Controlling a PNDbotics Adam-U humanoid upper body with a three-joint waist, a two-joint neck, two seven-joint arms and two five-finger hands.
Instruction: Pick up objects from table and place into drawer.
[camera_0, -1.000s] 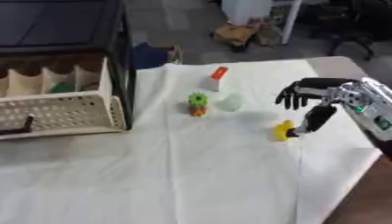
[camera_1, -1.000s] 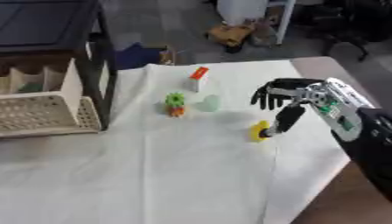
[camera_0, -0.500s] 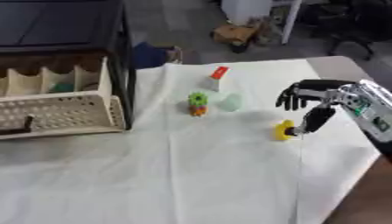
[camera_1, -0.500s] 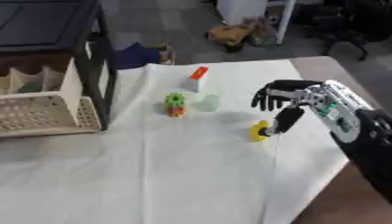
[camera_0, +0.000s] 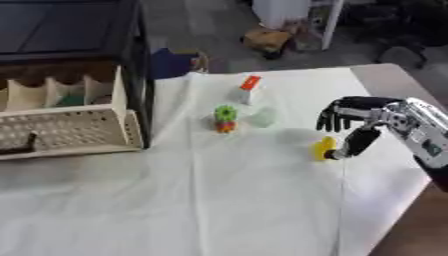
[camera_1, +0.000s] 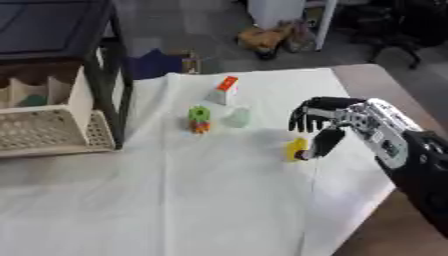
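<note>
A: Where is the yellow object (camera_0: 325, 148)?

B: It lies on the white cloth (camera_0: 227, 195) that covers the surface, right at the tip of the right hand's (camera_0: 357, 119) thumb. The thumb points down and touches its right side. The fingers curl downward above and behind it, not closed round it.

A: So the hand grasps nothing?

B: I see only thumb contact; the fingers are bent but hold nothing.

A: What else lies near the hand?

B: To the hand's left, a pale green translucent piece (camera_0: 262, 117), then a small stack of green and orange blocks (camera_0: 225, 118) just beside that. Farther off, up and to the left, a small white box with an orange-red top (camera_0: 248, 88).

A: And the drawer?

B: Well apart from the hand, at the far left: a cream drawer with a perforated front (camera_0: 61, 131), pulled out of a black-framed cabinet (camera_0: 131, 60). It has dividers, and something green (camera_0: 72, 100) sits in one compartment at the back.

A: The left hand?

B: It shows in neither view.
</note>
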